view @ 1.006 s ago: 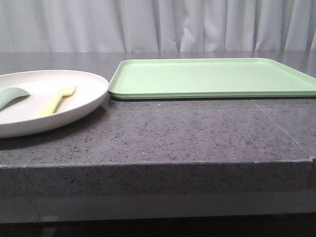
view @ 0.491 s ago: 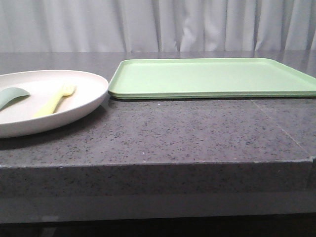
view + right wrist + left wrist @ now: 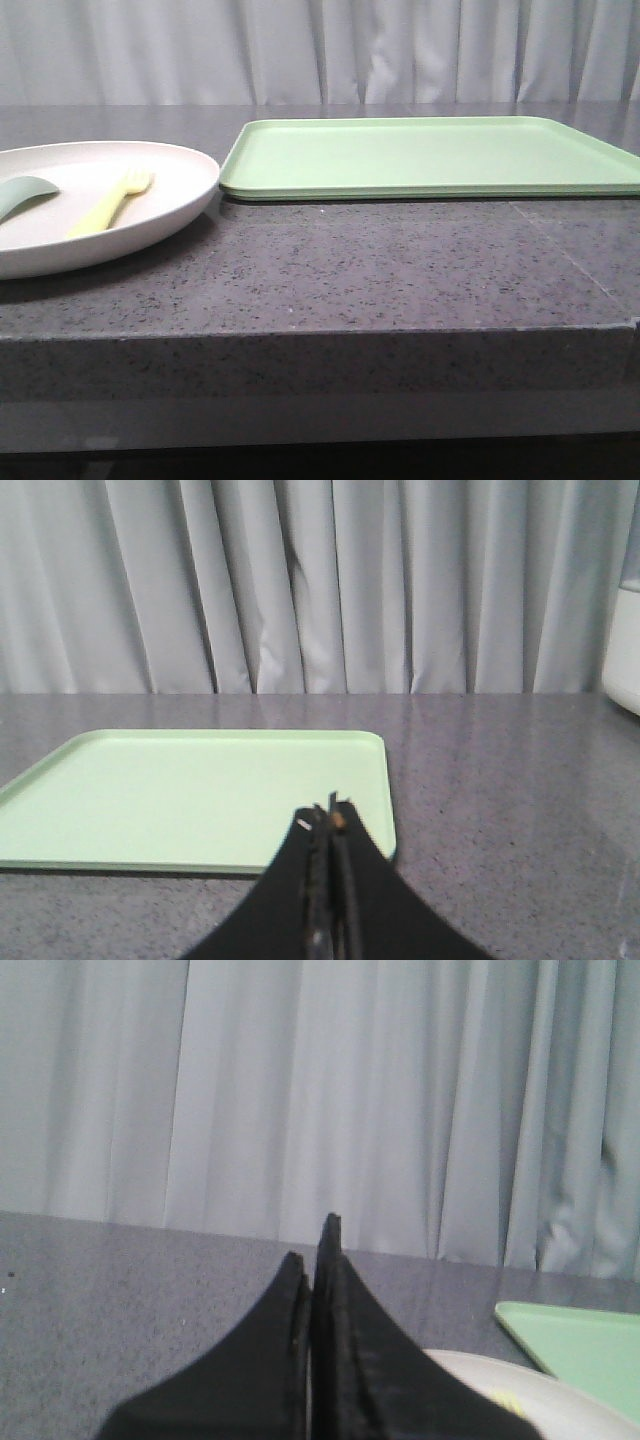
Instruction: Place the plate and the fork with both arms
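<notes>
The off-white plate [image 3: 170, 205] lies on the dark stone table at the left. The small pale yellow fork [image 3: 110, 202] lies in it, tines away from me. A bit of the plate's rim [image 3: 545, 1405] also shows in the left wrist view, beside my left gripper [image 3: 312, 1245], which is shut and empty. My right gripper [image 3: 328, 815] is shut and empty, in front of the near right corner of the tray. Neither gripper shows in the front view.
A flat light-green tray [image 3: 430, 155] lies right of the plate, almost touching its rim; it also shows in the right wrist view [image 3: 190, 795]. A grey-green spoon-like utensil [image 3: 22, 192] lies in the plate's left part. Grey curtains hang behind the table. The table's front edge is near.
</notes>
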`<action>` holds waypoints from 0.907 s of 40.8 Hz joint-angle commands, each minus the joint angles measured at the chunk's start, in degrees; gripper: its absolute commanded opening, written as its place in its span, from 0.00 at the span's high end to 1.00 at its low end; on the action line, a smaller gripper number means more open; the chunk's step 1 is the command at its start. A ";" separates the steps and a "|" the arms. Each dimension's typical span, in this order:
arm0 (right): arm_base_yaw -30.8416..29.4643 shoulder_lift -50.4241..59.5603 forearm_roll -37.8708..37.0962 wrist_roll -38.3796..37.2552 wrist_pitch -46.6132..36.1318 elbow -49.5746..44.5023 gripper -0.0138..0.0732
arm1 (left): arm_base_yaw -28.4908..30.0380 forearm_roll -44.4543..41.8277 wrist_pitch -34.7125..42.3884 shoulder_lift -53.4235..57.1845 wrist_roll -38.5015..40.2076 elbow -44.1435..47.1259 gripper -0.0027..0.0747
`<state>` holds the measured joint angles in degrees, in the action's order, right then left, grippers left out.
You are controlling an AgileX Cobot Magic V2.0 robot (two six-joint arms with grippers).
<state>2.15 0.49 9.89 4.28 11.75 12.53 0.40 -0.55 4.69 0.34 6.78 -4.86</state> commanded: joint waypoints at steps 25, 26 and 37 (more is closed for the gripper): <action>-0.22 -31.14 2.61 0.49 4.20 23.67 0.90 | 0.19 -5.32 -15.37 -32.50 0.03 -28.90 0.99; -0.22 -31.13 2.61 0.49 4.20 23.67 0.89 | 0.19 -5.32 -15.37 -32.75 0.03 -28.90 0.99; -0.22 -31.13 2.56 0.49 4.22 23.67 0.37 | 0.19 -5.32 -15.37 -32.79 0.03 -28.90 0.60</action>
<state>2.15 -30.05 12.04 4.28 20.11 34.16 0.40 -5.84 -15.22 -32.08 6.78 -31.49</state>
